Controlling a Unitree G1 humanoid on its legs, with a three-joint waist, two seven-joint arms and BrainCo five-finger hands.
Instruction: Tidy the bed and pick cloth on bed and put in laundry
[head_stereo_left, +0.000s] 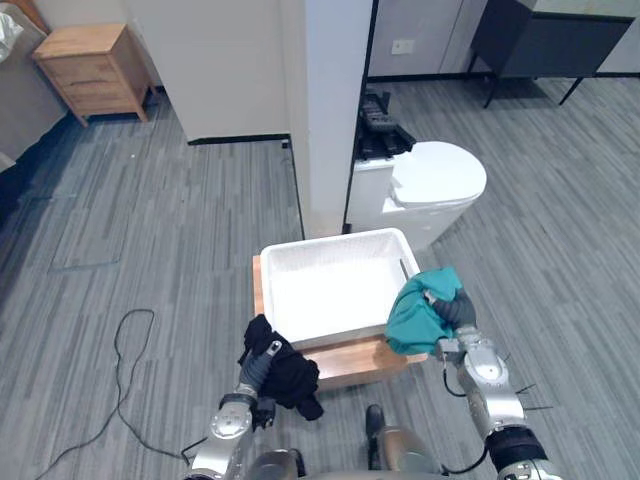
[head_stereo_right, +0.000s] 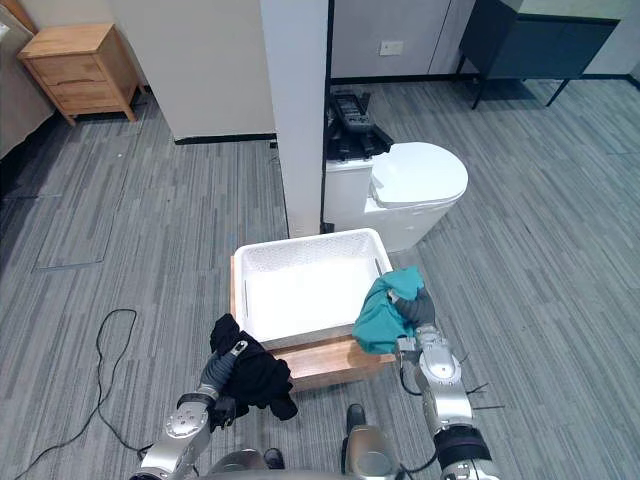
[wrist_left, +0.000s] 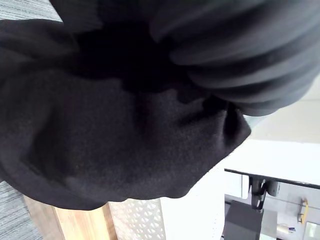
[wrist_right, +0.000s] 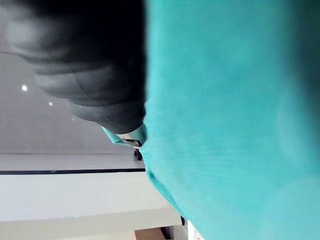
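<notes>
- Now the robot's left hand (head_stereo_left: 257, 372) is raised at the near left corner of the white laundry basket (head_stereo_left: 330, 244), and a black cloth (head_stereo_left: 292, 378) hangs from it in a loose bunch.
- One silver finger lies curled over the top of the black cloth, gripping it; the other fingers are buried in the fabric.
- From the eye views, the black cloth hangs off the floor by the near left corner of the wooden stand (head_stereo_left: 352, 361). Whether it touches the basket's rim I cannot tell.
- In the left wrist view, the same dark fabric lies close against the hand's ribbed cover, with a strip of the stand's wood and the basket's perforated wall past it.
- The right hand (head_stereo_left: 457, 309) is up at the basket's near right corner, with a teal cloth (head_stereo_left: 416, 312) bunched over it.
- Its fingers are hidden inside the teal cloth, so I cannot tell how they are set.
- The teal cloth overlaps the basket's right rim and droops toward the stand's right end.
- The basket sits on the wooden stand, which is on the grey plank floor (head_stereo_left: 170, 240).
- Just behind the basket is a white pillar (head_stereo_left: 335, 120).
- Beside the pillar on the right is a white rounded unit (head_stereo_left: 437, 186).
- A wooden nightstand (head_stereo_left: 92, 68) is far back on the left.
- A dark cabinet (head_stereo_left: 550, 40) is far back on the right.
</notes>
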